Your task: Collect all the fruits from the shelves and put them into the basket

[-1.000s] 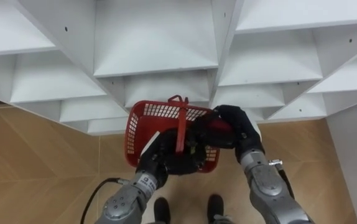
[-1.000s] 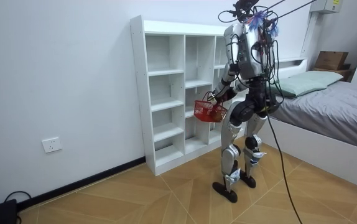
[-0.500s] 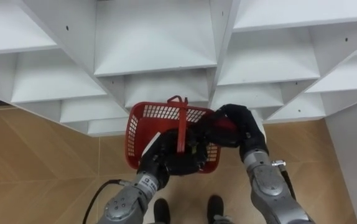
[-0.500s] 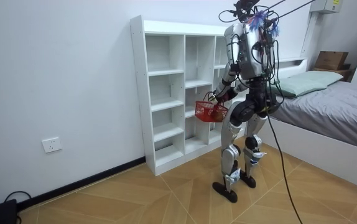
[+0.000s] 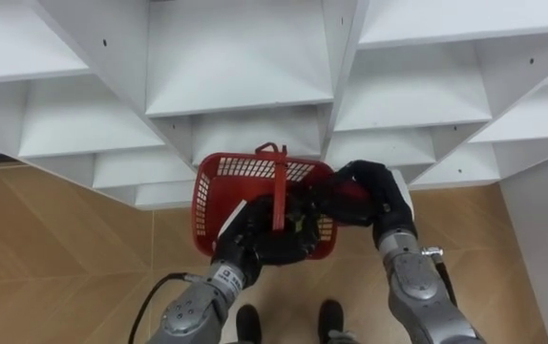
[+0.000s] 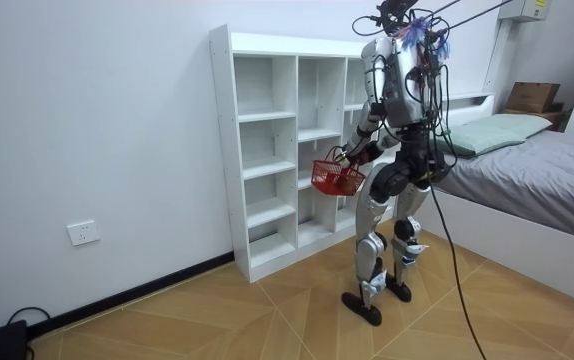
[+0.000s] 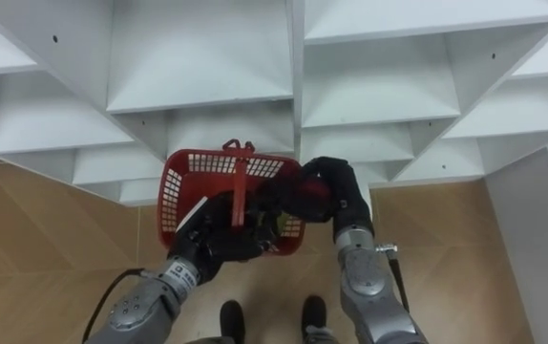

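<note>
Fruit, red and round (image 5: 350, 194), probably an apple but mostly covered, is gripped in the right hand (image 5: 381, 189), whose dark fingers curl over it at the right rim of the red basket (image 5: 219, 191). Hand and fruit are at the basket's edge, above the opening, so the fruit is not down inside. A small yellowish-green piece (image 5: 300, 225) shows in the basket near its front wall; can't tell what it is. Basket is plastic mesh, with its red handle (image 5: 279, 186) standing up across the middle. Left hand (image 5: 253, 235) is at the near side of the basket, fingers wrapped round the raised handle, carrying it off the floor. Exact grip spot is partly hidden by the hand itself. Both forearms come up from the bottom edge, left from lower left, right from lower right. Just beyond the basket is the white closet (image 5: 241, 67), an open shelf unit with bare compartments; the basket is in front of its middle column, outside the shelves. Wooden floor (image 5: 54, 248) lies below. In the room view the robot stands upright facing the closet (image 6: 267, 150), knees slightly bent, basket (image 6: 334, 179) at hip height between it and the shelves. A bed (image 6: 547, 165) is behind it at the room view's right, and a wall socket (image 6: 83, 232) is low at the left.
</note>
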